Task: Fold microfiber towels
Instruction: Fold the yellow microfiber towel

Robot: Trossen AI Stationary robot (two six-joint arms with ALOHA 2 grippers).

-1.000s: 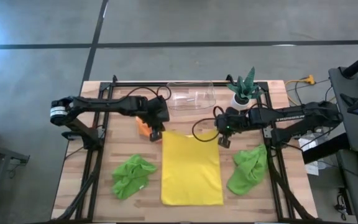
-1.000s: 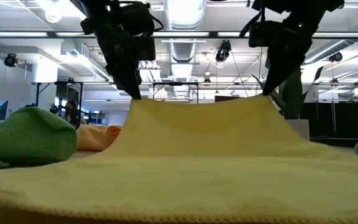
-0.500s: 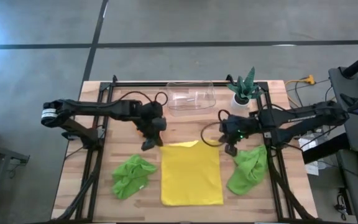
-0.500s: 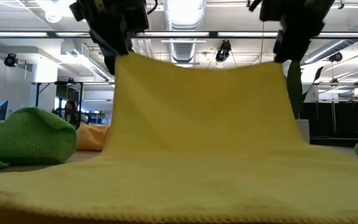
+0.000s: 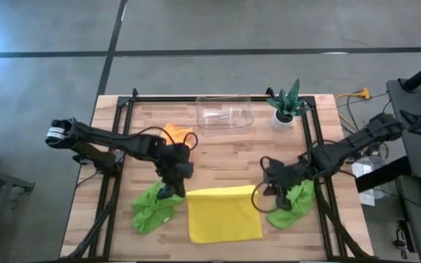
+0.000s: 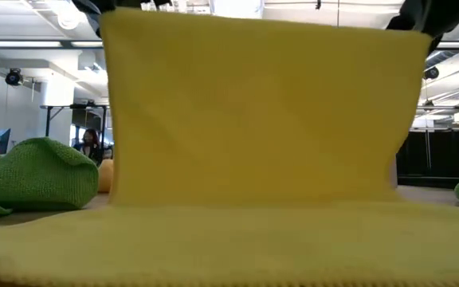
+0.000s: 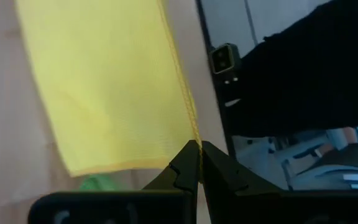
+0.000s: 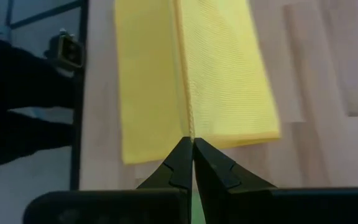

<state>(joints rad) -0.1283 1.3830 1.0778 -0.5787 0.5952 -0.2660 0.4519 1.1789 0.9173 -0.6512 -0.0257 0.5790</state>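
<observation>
Yellow towel [image 5: 224, 214]: lower centre of the high view, on the wooden table [image 5: 225, 146]; lies partly doubled, its far edge lifted and carried toward the bottom of the frame; the flat part runs left to right across the frame, fold line also left to right; in the low view it hangs as a broad upright sheet [image 6: 261, 104] filling most of the frame, top edge level.
Left gripper [image 5: 172, 191]: at the towel's upper left corner in the high view; fingers pressed together on the towel's edge, seen in the left wrist view [image 7: 196, 163].
Right gripper [image 5: 263, 196]: at the towel's upper right corner; fingers likewise pinched on the edge, seen in the right wrist view [image 8: 190, 157].
Green towel, left [image 5: 154, 207]: crumpled, lower left of the high view, just beside the yellow towel.
Green towel, right [image 5: 292, 204]: crumpled, lower right, partly under the right arm.
Orange towel [image 5: 175, 134]: bunched, upper centre-left, well apart from the yellow one.
Clear container [image 5: 224, 111]: upper centre.
Potted plant [image 5: 286, 102]: upper right.
</observation>
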